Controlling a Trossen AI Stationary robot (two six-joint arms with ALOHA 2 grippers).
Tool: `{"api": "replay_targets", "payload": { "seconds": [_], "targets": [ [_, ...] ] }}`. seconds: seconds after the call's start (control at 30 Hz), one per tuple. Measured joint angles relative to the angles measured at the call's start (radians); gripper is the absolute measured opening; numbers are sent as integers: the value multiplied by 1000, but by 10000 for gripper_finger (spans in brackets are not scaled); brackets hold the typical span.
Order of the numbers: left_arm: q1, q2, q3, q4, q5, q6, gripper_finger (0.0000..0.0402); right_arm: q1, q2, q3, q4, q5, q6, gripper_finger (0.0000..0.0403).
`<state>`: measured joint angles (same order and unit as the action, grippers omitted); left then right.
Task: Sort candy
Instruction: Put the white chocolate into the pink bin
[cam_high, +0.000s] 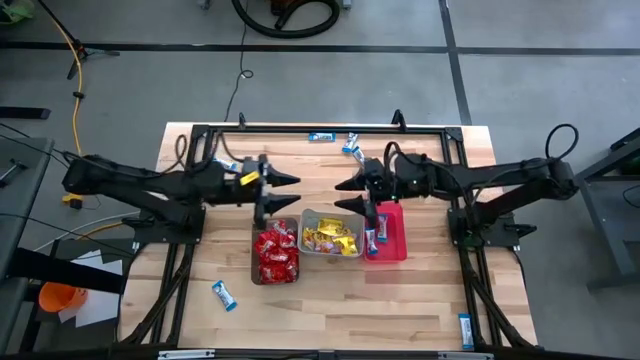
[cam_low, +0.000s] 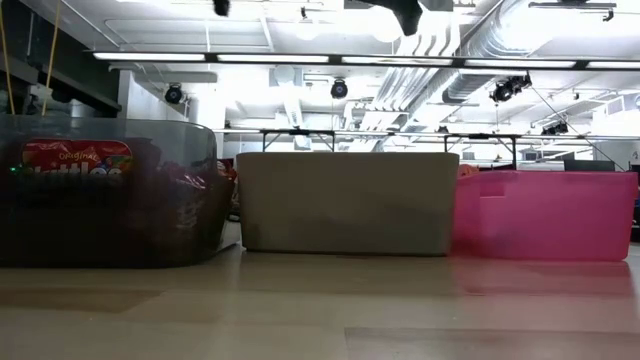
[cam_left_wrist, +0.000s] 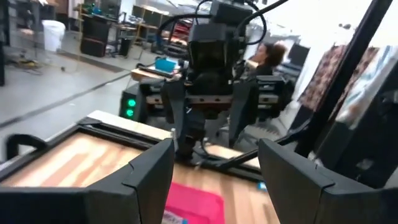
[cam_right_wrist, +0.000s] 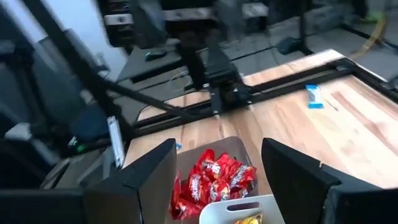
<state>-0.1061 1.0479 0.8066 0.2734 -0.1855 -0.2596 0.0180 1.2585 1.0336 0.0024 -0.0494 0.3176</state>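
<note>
Both sets of jaws are spread and empty above the bins. Unsorted candy remains: 3 blue bars (cam_high: 350, 143) lie far-side, nearer the right gripper (cam_high: 345, 194); another (cam_high: 224, 295) lies near-side, nearer the left gripper (cam_high: 287, 193).

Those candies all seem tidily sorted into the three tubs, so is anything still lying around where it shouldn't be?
Yes. A few blue-and-white bars lie loose on the table outside the bins: four on the far side, one at the near left, one at the near right edge. The red packets and yellow packets are all binned.
</note>
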Motion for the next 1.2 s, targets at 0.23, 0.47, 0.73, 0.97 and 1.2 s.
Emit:
{"api": "replay_targets", "payload": {
  "seconds": [0.23,0.47,0.73,0.97,1.2],
  "targets": [
    [60,116,0,90,16,-106,220,-44,-94,0,-73,-86,-132,232],
    [92,142,0,87,18,-105,220,-92,-154,0,-96,-83,-161,232],
    [273,45,0,-336,37,-225,220,-164,-111,0,-90,-48,-113,232],
    [618,56,0,-846,72,-357,220,-231,-54,0,-34,-47,-48,232],
    [800,171,-8,-1169,-60,-341,220,-243,7,0,-6,-47,-27,232]
  ]
}}
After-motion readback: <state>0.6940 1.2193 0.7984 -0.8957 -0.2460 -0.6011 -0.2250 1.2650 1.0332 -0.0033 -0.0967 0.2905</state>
